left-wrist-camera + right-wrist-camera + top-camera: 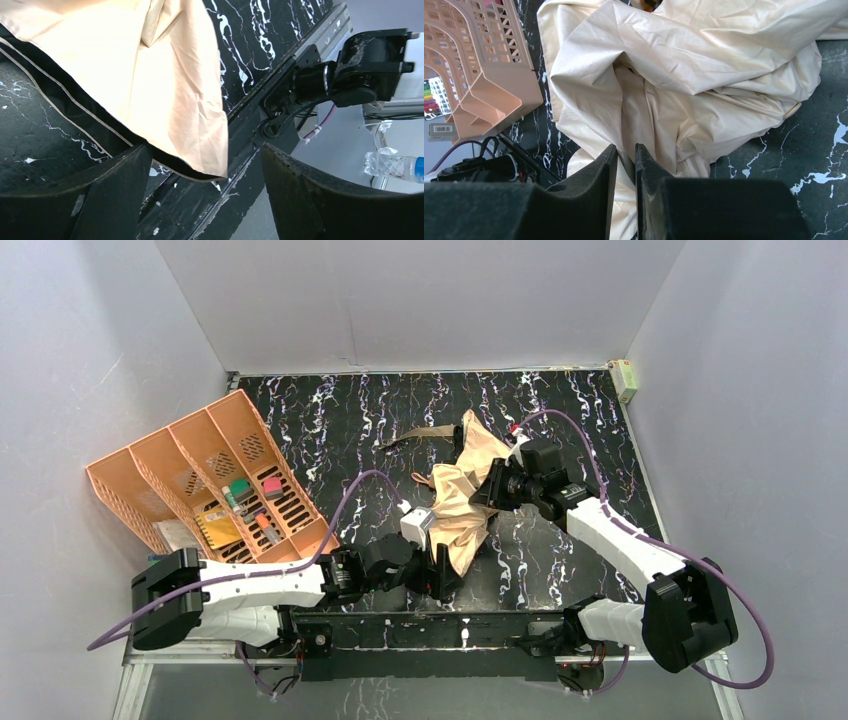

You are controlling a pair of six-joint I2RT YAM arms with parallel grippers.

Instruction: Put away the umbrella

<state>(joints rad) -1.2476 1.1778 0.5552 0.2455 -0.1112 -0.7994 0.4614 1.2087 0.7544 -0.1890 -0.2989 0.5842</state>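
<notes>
The umbrella [462,495] lay collapsed but unrolled near the middle of the black marbled table [330,415]. Its tan canopy [684,75] was crumpled in loose folds that ran from the far centre toward the near edge. At the near hem, the cloth lifted off the surface and showed a black underside with a pale piped edge. The tan strap [418,436] trailed flat to the far left. One fold was pinched between the fingers of the right gripper [626,150].

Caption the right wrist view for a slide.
Right gripper pinching a fold of the crumpled tan umbrella on the black marble table, orange organizer nearby.
</notes>
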